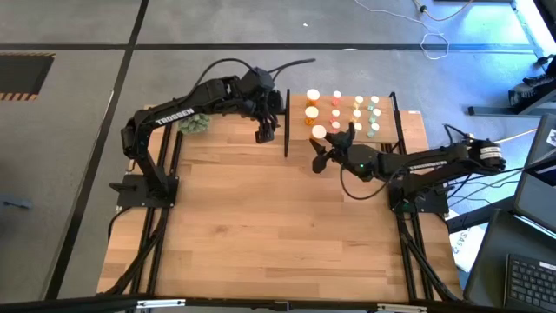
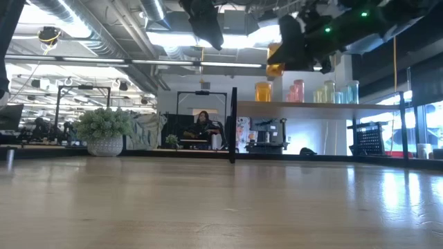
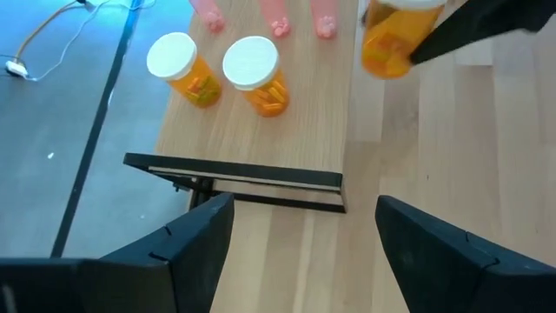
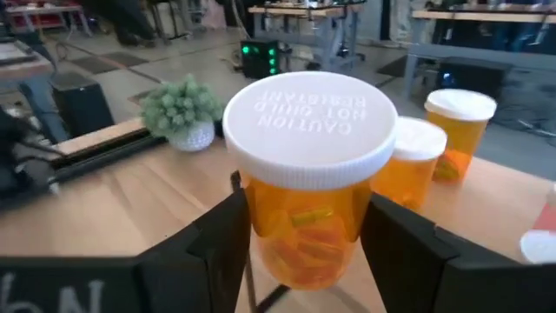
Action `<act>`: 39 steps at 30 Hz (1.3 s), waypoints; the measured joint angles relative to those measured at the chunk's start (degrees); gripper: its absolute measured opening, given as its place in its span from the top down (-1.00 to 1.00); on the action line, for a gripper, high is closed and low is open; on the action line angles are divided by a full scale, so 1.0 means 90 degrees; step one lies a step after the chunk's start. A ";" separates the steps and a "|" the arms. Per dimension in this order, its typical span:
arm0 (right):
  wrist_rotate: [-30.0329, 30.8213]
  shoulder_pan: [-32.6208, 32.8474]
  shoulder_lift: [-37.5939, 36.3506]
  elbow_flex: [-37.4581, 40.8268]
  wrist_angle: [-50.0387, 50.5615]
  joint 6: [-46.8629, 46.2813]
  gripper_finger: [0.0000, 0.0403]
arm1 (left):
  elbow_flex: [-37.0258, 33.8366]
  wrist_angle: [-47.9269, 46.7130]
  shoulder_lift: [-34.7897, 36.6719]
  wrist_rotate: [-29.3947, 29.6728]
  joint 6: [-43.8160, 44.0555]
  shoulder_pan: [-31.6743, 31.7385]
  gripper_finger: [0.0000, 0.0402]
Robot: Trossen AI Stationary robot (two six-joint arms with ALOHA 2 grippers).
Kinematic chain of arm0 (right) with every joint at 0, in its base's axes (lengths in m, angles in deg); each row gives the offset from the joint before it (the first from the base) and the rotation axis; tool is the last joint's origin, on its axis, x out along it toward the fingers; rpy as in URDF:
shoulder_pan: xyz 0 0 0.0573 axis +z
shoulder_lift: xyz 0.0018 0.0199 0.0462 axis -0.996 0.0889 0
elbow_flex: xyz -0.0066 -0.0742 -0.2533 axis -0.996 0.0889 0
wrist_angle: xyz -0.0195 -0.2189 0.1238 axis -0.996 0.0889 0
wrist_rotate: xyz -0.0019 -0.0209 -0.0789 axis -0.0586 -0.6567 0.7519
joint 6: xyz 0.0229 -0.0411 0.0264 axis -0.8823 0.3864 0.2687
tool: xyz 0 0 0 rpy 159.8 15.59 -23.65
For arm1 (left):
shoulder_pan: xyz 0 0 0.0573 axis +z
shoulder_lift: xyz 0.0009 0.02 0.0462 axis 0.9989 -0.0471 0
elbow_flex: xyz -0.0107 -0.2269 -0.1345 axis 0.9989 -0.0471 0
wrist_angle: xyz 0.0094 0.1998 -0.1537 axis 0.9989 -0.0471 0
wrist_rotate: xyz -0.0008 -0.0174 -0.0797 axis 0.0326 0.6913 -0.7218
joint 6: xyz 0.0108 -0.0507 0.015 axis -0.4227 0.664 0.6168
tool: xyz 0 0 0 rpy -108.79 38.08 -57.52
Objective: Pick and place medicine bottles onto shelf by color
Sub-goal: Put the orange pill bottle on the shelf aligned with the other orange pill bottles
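The shelf [image 1: 299,104] stands at the table's far side with medicine bottles in rows by color: two orange ones [image 3: 256,74] at its left end, then pink [image 1: 335,113], yellowish [image 1: 357,113] and green [image 1: 373,113]. My right gripper [image 4: 308,252] is shut on another orange bottle [image 1: 319,132] with a white cap, above the shelf's near left part. My left gripper [image 3: 304,235] hangs open over the table just left of the shelf's left frame bar [image 3: 234,178], with nothing between its fingers. My right gripper pinches the orange bottle's body [image 4: 304,235] between its two fingers [image 4: 217,243], one on each side, below the white cap [image 4: 308,126]. The fingers reach in about level from the table's right side. The bottle stands upright, lifted clear above the shelf board [image 2: 311,106].
A green fuzzy plant ball in a white pot [image 1: 195,124] sits at the table's far left, close behind my left arm. Thin black posts [image 1: 287,122] frame the shelf. The wide wooden tabletop [image 1: 278,235] stretches toward the near edge.
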 joint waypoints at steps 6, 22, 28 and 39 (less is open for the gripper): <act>0.0094 -0.0223 0.0798 -0.0396 -0.0026 0.0020 -0.01 | 0.0000 -0.0005 0.0000 -0.0163 0.0029 0.0059 -0.38; 0.0109 -0.0593 0.1611 -0.0508 -0.0061 -0.0612 -0.02 | 0.0000 -0.0010 0.0000 -0.0176 0.0071 0.0056 -0.38; 0.0408 -0.0591 0.1643 -0.0508 -0.0048 -0.0668 -0.02 | 0.0000 -0.0010 0.0000 -0.0176 0.0073 0.0056 -0.38; 0.0486 -0.0608 0.1641 -0.0508 -0.0050 -0.0670 -0.02 | 0.0000 -0.0010 0.0000 -0.0146 0.0075 0.0056 -0.38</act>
